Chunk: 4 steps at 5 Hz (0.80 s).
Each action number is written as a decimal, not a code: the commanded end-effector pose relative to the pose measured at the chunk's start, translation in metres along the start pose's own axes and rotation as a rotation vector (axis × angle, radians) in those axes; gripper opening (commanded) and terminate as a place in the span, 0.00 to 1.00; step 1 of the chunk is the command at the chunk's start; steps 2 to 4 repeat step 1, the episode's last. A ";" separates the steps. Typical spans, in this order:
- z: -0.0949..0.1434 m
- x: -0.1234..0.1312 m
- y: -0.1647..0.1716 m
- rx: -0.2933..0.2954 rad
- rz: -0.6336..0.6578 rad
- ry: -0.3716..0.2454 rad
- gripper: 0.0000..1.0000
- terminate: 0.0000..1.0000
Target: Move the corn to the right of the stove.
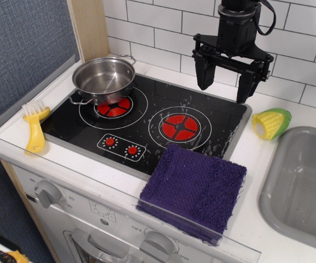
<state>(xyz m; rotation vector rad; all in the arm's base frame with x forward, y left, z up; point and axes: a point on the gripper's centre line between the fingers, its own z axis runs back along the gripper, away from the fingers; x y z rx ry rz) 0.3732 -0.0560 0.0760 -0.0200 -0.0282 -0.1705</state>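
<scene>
Corn appearance: the corn (271, 123) was a small toy cob with yellow kernels showing at its left end and a bright green husk wrapped over its top and right end.
Corn location: it lay on the white counter (256, 159), just beside the grey right rim of the stove (147, 118) and close to the upper left corner of the sink basin (303, 183).
Clearances: bare counter lay in front of the corn, between the purple cloth (196, 189) and the sink; the tiled wall (305, 60) stood behind.
Corn axis: the long axis ran roughly left to right, kernel end towards the stove.
Gripper: the gripper (222, 81) hung above the stove's rear right corner, jaws spread wide, holding nothing, apart from the corn.
</scene>
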 end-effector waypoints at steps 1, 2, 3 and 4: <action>0.025 0.002 0.004 0.003 0.001 -0.072 1.00 1.00; 0.025 0.002 0.004 0.003 0.001 -0.072 1.00 1.00; 0.025 0.002 0.004 0.003 0.001 -0.072 1.00 1.00; 0.025 0.002 0.004 0.003 0.001 -0.072 1.00 1.00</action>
